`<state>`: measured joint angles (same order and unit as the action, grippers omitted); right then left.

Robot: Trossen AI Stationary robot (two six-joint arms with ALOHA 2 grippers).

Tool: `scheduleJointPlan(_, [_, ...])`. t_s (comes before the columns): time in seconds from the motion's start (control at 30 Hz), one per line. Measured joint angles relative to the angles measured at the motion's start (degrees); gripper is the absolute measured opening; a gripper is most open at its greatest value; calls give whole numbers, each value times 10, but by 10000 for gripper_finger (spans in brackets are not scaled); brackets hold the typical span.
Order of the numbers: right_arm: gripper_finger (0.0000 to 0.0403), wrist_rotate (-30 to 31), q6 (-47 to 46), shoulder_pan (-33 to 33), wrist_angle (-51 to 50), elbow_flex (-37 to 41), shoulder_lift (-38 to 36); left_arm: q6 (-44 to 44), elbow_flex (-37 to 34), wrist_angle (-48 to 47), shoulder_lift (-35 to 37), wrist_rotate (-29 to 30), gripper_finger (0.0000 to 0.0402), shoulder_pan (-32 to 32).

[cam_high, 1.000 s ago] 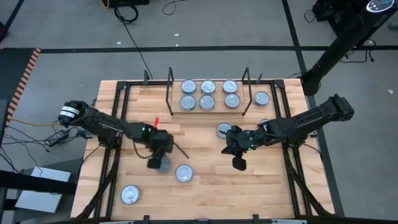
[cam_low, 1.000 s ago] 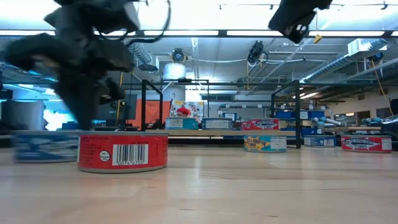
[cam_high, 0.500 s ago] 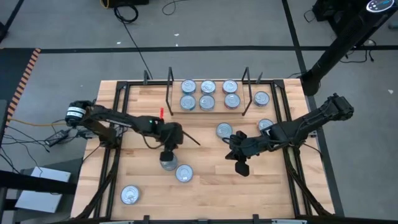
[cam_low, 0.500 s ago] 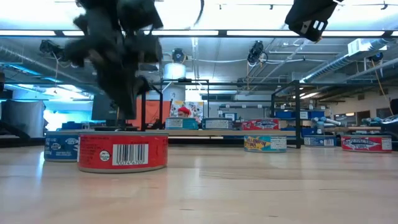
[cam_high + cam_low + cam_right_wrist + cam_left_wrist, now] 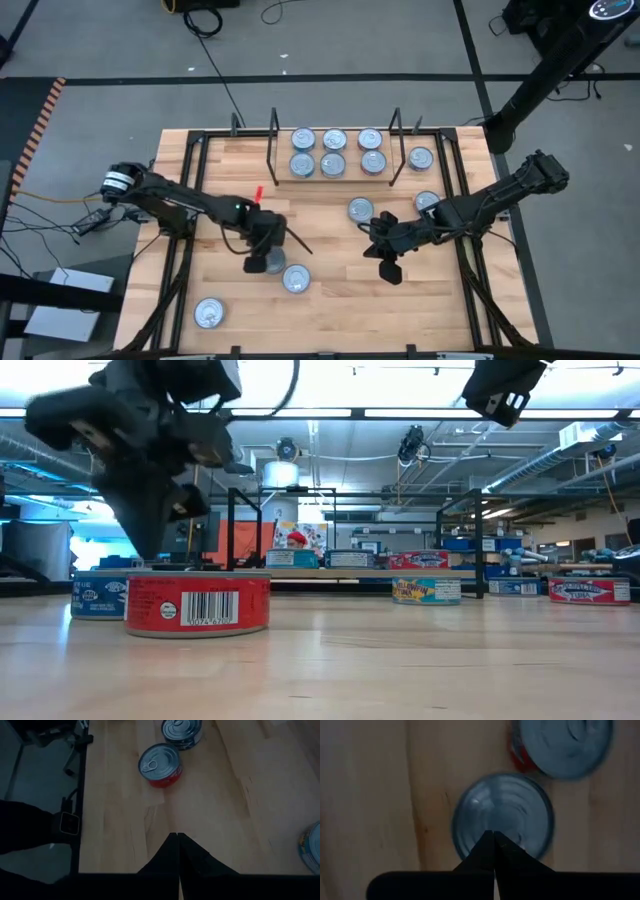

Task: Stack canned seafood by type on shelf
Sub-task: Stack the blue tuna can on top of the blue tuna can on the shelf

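Note:
A blue-labelled can (image 5: 270, 264) stands on the table's near middle. My left gripper (image 5: 263, 256) is shut right above its silver lid (image 5: 502, 815). A red-labelled can (image 5: 295, 279) sits just to its right and nearer. Several cans (image 5: 334, 152) stand in two rows on the shelf (image 5: 285, 153), between two black wire uprights at the far edge. My right gripper (image 5: 390, 267) hangs shut well above the table's right half (image 5: 500, 395), with nothing in it. Its wrist view looks across at the red can (image 5: 160, 765) and the blue can (image 5: 182, 732). My left gripper's shut fingertips (image 5: 493, 836) point steeply down over the left part of the blue can's lid. From the side (image 5: 150, 550) they end close above the can (image 5: 98, 598). I cannot tell whether they touch it.
Loose cans lie at the near left (image 5: 208, 313), mid right (image 5: 360, 210) and right (image 5: 427, 202). One stands outside the shelf's right upright (image 5: 421, 157). A small red object (image 5: 257, 194) lies by the left arm. Bare wood stretches between the two grippers.
My left gripper swung toward the table's right and far side, then came back left and nearer, staying shut. The blue can slid a short way toward the right in the first half second and has stood still since.

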<state>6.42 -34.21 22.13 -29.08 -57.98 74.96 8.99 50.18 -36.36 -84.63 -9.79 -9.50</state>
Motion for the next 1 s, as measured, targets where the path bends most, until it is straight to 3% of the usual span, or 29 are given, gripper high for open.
scheduleJointPlan(0.13, [3, -4, 5, 0, -8, 0, 0, 17, -3, 34, -22, 37, 0, 0])
scheduleJointPlan(0.6, [3, -31, 3, 5, -16, 0, -1, 83, 2, 261, -110, 69, 0, 6])
scheduleJointPlan(1.0, [3, -35, 3, 6, -21, 0, -1, 75, 109, 382, -243, 77, 0, 29])
